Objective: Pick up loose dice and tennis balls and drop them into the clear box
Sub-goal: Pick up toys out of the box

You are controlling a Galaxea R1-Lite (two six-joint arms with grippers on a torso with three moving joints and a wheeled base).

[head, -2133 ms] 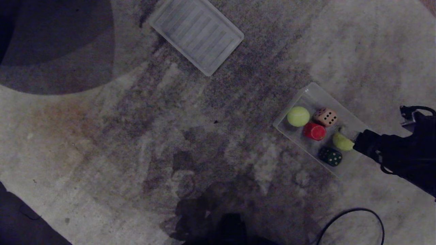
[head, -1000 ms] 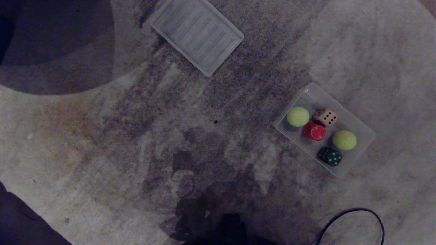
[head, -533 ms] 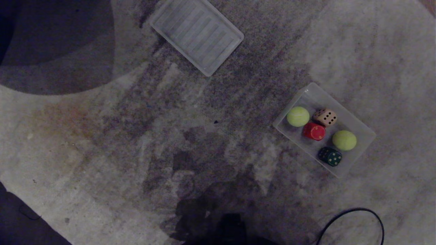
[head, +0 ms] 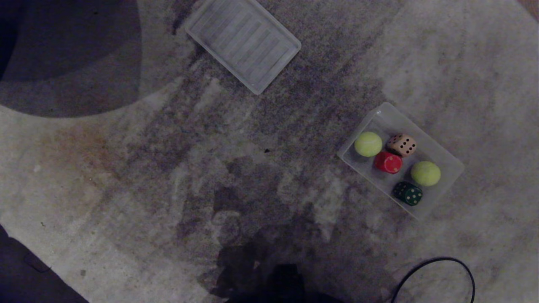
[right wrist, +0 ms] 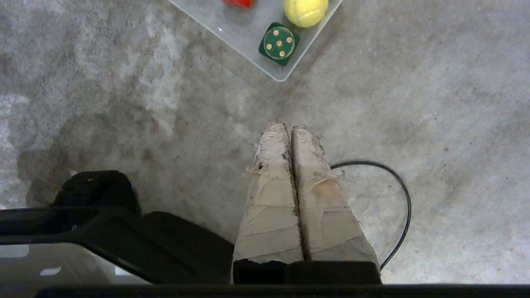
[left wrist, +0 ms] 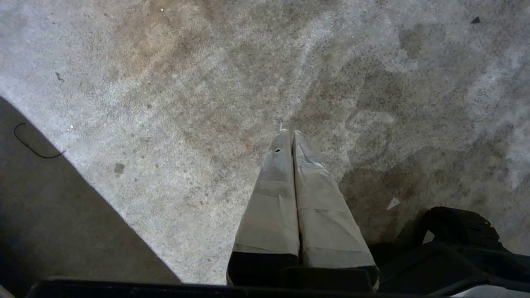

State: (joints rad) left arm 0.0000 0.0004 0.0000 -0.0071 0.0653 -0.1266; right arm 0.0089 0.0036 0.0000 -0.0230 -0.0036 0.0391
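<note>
In the right wrist view the clear box [right wrist: 285, 74] is cut off by the edge; only a sliver of the red die [right wrist: 239, 3], most of one tennis ball [right wrist: 305, 11] and the whole dark green die are seen

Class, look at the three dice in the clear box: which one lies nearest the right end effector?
The dark green die, five pips up, in the clear box's corner closest to the shut right end effector; the red die and tan die sit farther in.
</note>
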